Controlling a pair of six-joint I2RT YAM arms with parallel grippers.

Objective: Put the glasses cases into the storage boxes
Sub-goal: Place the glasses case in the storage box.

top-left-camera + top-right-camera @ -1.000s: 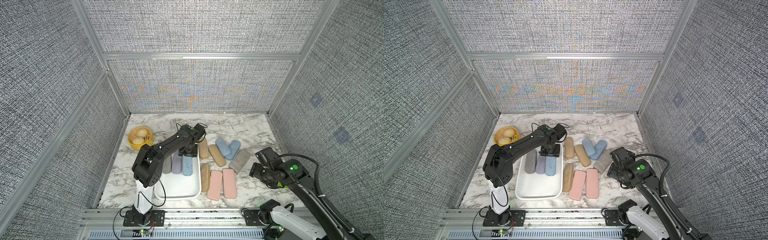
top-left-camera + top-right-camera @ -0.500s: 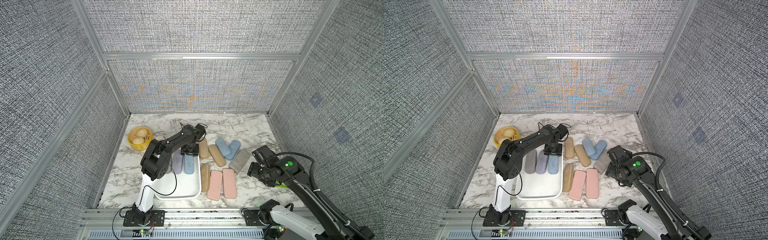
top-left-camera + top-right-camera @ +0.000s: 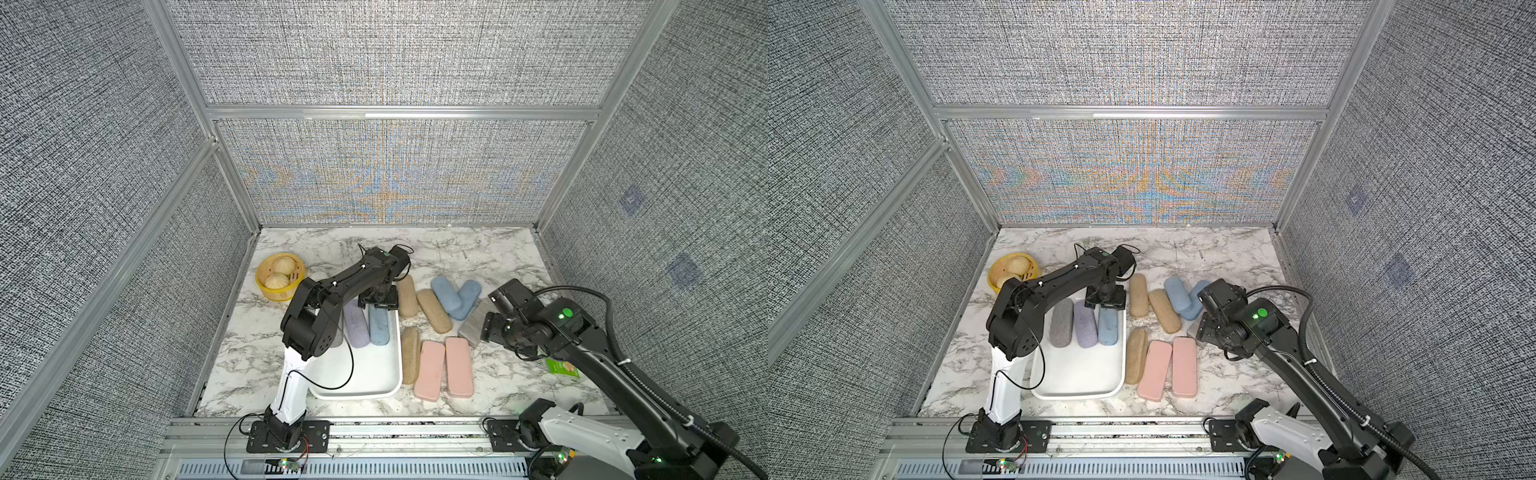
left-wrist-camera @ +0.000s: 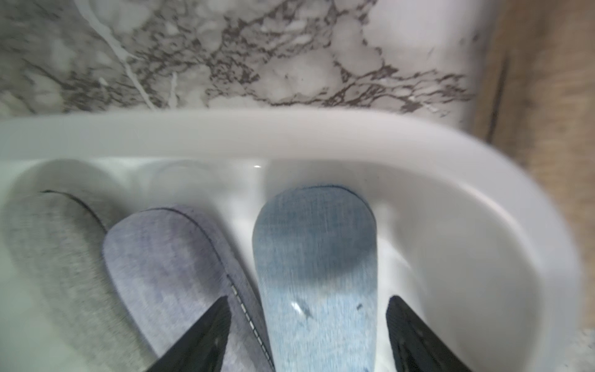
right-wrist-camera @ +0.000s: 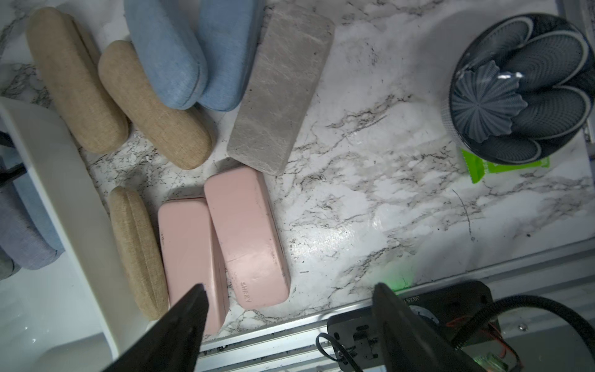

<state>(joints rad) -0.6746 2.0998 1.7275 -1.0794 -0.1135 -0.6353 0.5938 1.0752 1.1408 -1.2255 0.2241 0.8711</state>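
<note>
- Done: grey case (image 3: pixel 1061 328), lilac case (image 3: pixel 1086 330) and blue case (image 3: pixel 1108 328) lie in the white tray (image 3: pixel 1077 374).
- My left gripper (image 4: pixel 308 301) straddles the blue case, jaws released.
- My right gripper (image 5: pixel 289 286) is spread and empty.
- Left, by my count: eight cases (image 3: pixel 434 311) on the table (image 3: pixel 498 257).

Left pincer (image 4: pixel 308 299) and right pincer (image 5: pixel 288 285), both downward-facing, jaws apart.
</note>
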